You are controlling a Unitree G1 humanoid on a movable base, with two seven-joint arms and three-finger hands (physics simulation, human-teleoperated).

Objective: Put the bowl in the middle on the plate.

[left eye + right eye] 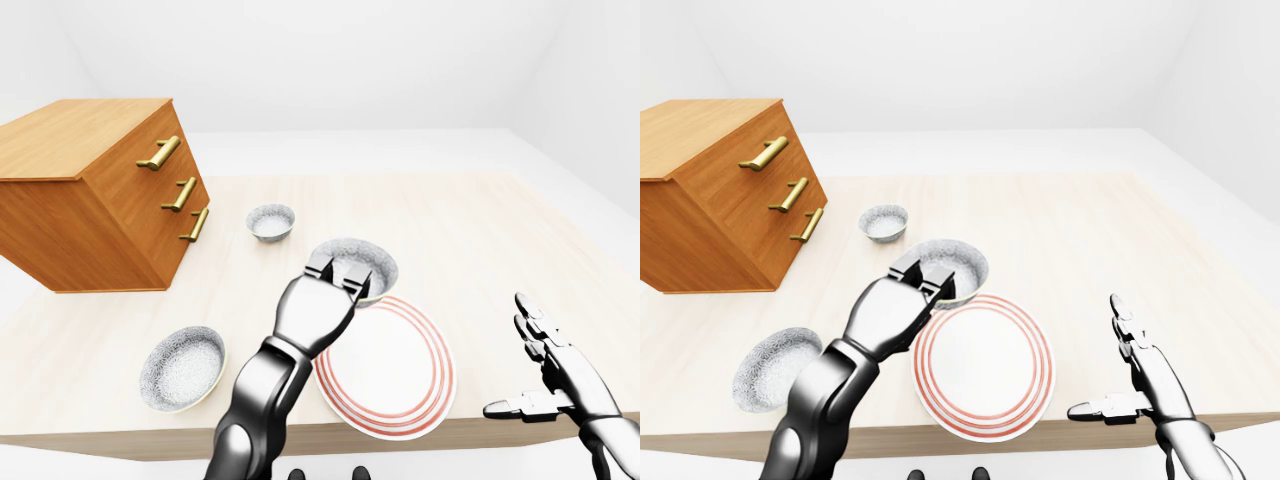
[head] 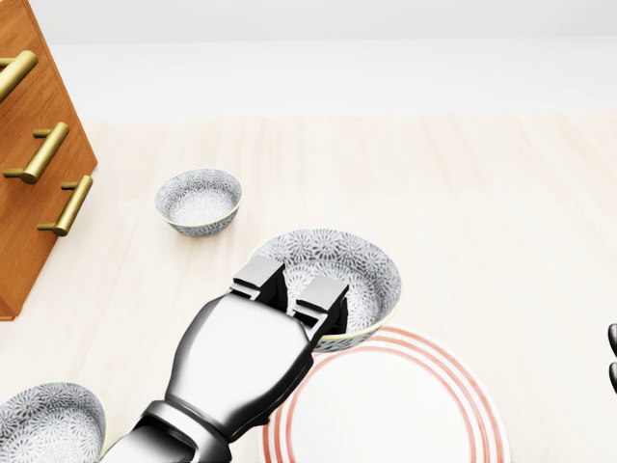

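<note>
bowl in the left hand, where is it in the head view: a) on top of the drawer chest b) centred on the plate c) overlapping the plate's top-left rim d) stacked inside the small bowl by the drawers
c: the left hand grips the bowl by its rim, and the bowl's lower edge overlaps only the top-left rim of the plate, well off its centre.

Left arm extended, left robot hand [image 2: 246, 355] pinching the bowl [image 2: 364, 262] rim, right robot hand [image 1: 562, 375] low, fingers apparently spread.
</note>
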